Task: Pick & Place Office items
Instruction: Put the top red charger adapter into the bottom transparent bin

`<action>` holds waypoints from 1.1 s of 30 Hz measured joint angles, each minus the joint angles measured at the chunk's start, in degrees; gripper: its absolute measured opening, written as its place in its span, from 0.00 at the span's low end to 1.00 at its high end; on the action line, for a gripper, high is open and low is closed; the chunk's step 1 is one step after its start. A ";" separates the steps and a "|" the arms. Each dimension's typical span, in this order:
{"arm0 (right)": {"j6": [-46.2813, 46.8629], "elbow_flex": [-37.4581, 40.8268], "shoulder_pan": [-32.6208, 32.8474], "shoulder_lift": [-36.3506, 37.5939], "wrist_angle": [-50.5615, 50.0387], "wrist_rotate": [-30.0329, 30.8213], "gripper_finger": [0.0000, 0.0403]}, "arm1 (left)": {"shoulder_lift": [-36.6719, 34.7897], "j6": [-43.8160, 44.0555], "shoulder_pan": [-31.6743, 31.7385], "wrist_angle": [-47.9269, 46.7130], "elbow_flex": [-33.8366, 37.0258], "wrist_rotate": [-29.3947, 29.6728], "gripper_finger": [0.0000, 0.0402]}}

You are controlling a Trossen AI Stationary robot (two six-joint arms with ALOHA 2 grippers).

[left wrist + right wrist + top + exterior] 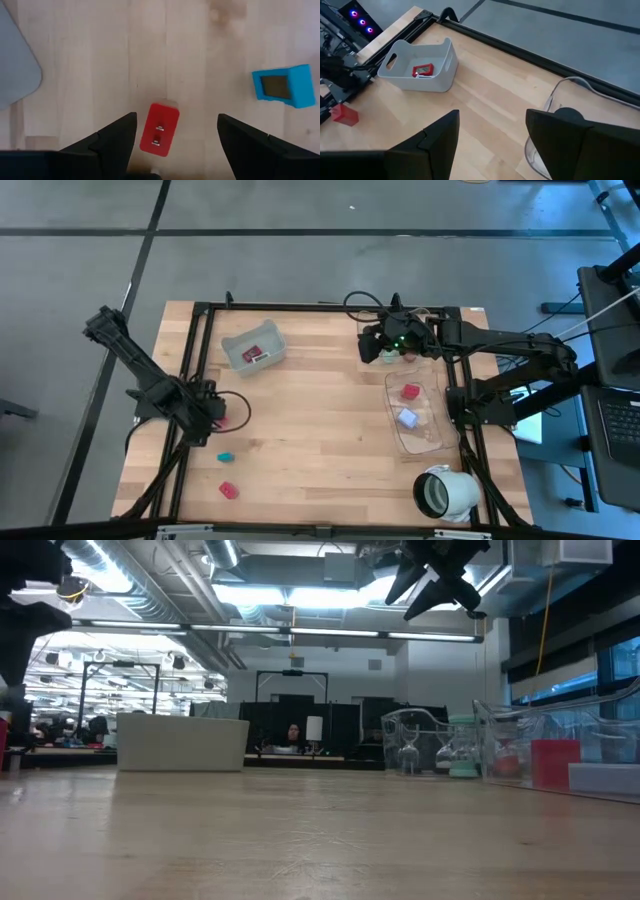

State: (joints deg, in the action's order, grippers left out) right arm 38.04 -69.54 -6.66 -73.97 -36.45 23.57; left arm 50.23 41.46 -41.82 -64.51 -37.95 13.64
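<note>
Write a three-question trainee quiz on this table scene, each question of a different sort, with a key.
1. True or false: the left tool is open above a red block.
2. Which tray holds a lavender cube? A) the grey tray B) the clear tray
3. Fill in: the loose piece on the wood between the two red blocks there is ____.

Key: 1 true; 2 B; 3 teal
</note>
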 joint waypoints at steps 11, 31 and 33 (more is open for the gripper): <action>-4.36 0.02 0.00 -1.31 -0.01 0.04 0.58 | 9.04 2.35 3.36 -0.02 0.00 0.18 0.68; -7.69 0.04 0.02 -9.95 0.04 -0.66 0.58 | 20.11 -7.17 14.03 1.12 0.00 -7.68 0.68; -7.79 0.04 0.02 -9.90 0.04 -0.67 0.58 | 20.98 -8.71 14.58 1.62 0.00 -9.47 0.67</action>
State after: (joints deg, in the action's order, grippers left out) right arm 30.25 -69.49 -6.63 -83.88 -36.40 22.91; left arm 71.20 32.76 -27.25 -62.89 -37.95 4.17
